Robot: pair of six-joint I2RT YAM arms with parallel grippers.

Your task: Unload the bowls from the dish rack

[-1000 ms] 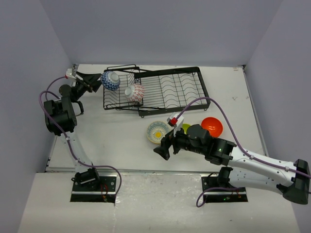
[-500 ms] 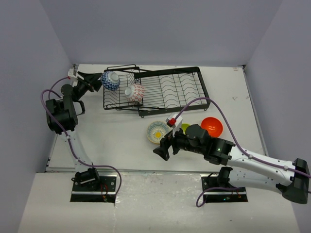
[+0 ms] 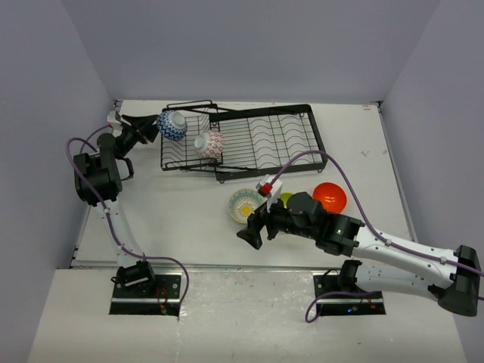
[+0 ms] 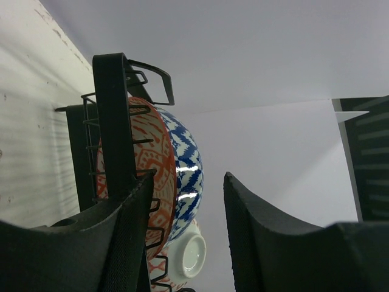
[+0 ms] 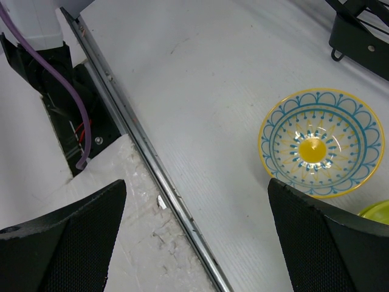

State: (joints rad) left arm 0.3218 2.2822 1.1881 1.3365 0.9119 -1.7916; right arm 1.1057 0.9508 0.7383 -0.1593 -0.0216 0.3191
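The black wire dish rack [image 3: 266, 138] lies at the back of the table. A blue-patterned bowl [image 3: 172, 125] stands on edge at its left end, and a red-and-white bowl [image 3: 210, 144] sits just right of it. My left gripper [image 3: 148, 128] is open at the blue bowl. In the left wrist view the blue bowl [image 4: 185, 173] lies partly between the fingers [image 4: 127, 234], with a gap to the right finger. The cream bowl with a yellow centre [image 3: 244, 206], a lime green bowl [image 3: 288, 199] and an orange bowl [image 3: 330, 197] sit on the table. My right gripper [image 3: 252, 232] is open and empty, near the cream bowl [image 5: 321, 143].
The red-and-white bowl's white foot [image 4: 189, 255] shows below the blue bowl. A rack wire handle [image 4: 114, 121] stands beside my left finger. The table's metal front edge [image 5: 152, 173] runs under my right gripper, with the arm base and purple cable [image 5: 45, 67] beyond it.
My right gripper has stayed almost still. My left arm has shifted slightly, its gripper staying at the blue bowl.
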